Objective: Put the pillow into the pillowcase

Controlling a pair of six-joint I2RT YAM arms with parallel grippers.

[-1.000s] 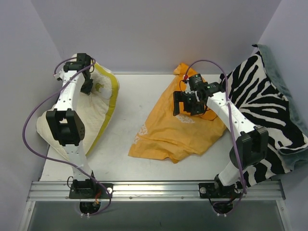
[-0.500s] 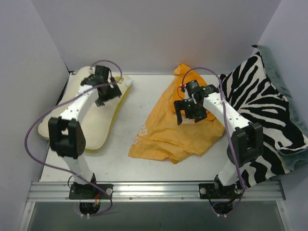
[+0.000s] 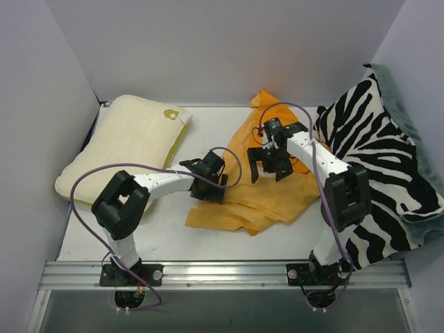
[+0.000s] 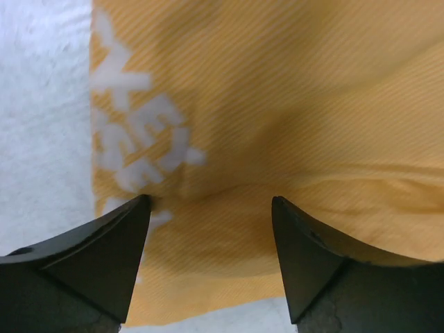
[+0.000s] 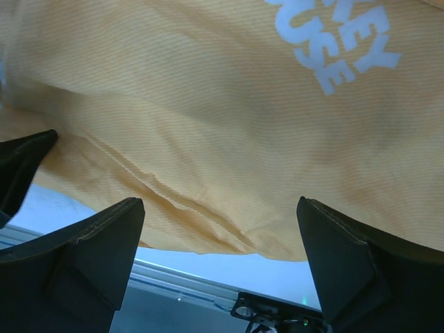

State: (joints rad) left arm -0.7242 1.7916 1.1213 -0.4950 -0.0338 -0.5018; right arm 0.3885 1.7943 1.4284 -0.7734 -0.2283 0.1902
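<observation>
The cream pillow [image 3: 125, 142] lies flat at the back left of the table, its yellow-green trim along the right edge, with no gripper on it. The orange pillowcase [image 3: 260, 194] is crumpled mid-table, white lettering showing through the cloth [image 4: 139, 149] [image 5: 333, 41]. My left gripper [image 3: 208, 182] is open and low over the pillowcase's left edge, its fingers [image 4: 104, 257] astride the cloth near the hem. My right gripper [image 3: 269, 163] hangs open above the middle of the pillowcase, with nothing between its fingers [image 5: 90, 257].
A zebra-striped cushion [image 3: 385, 166] fills the right side and leans against the right wall. White walls close in the back and left. The metal rail [image 3: 222, 274] runs along the near edge by the arm bases.
My left gripper opened and let go of the pillow, which dropped flat. The left arm then swung right and down to the pillowcase's left edge. The right gripper barely shifted.
</observation>
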